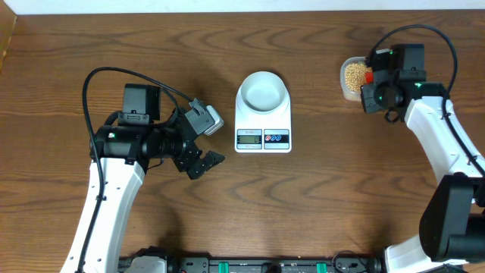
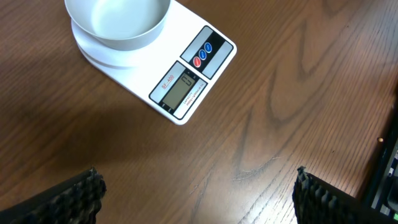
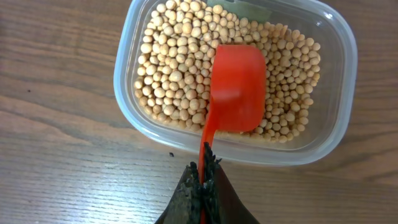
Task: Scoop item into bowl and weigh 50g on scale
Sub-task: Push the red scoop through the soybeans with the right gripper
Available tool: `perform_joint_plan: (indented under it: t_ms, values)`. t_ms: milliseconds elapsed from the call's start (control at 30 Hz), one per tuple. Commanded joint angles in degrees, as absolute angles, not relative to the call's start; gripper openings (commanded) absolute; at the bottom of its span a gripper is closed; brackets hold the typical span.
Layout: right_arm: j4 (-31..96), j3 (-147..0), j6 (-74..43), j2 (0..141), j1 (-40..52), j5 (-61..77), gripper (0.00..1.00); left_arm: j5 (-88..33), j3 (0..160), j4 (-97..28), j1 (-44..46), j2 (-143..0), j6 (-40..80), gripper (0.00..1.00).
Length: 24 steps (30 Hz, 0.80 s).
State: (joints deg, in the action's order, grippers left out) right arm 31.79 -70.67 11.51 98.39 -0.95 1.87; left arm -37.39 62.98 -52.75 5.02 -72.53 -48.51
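The pale bowl (image 1: 263, 91) stands empty on the white scale (image 1: 263, 137) at the table's middle; both show in the left wrist view, bowl (image 2: 118, 22) and scale (image 2: 186, 87). Tan beans (image 3: 174, 62) fill a clear plastic tub (image 3: 348, 74), seen at the far right in the overhead view (image 1: 352, 76). My right gripper (image 3: 204, 177) is shut on the handle of a red scoop (image 3: 239, 87), whose empty cup lies over the beans in the tub. My left gripper (image 1: 204, 144) is open and empty, left of the scale, above bare wood.
The tub stands near the table's back right. Dark equipment lines the front edge (image 1: 250, 265). The left arm's cable loops over the table's left side (image 1: 98, 76).
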Motion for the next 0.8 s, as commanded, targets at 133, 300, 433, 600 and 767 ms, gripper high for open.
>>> perform_joint_plan:
  t_ms: [133, 300, 433, 600, 767]
  values:
    - [31.86, -71.50, 9.67, 101.27, -2.26, 6.63, 0.01, -37.71, 64.36, -53.10, 4.78, -71.90, -49.45, 0.99]
    - [31.92, -71.50, 8.69, 101.27, -2.31, 6.66, 0.01, -37.71, 64.36, -53.10, 4.78, -71.90, -49.45, 0.99]
    - [31.92, -71.50, 6.90, 101.27, -3.09, 9.32, 0.01, -37.71, 64.36, -53.10, 4.78, -71.90, -49.45, 0.99]
    - [31.88, -71.50, 5.54, 101.27, -5.34, 14.57, 0.01, -37.71, 64.36, -53.10, 4.78, -71.90, -49.45, 0.99]
    - [31.90, -71.50, 4.73, 101.27, -6.81, 16.38, 0.01, -37.71, 64.36, -53.10, 4.78, -71.90, -49.45, 0.98]
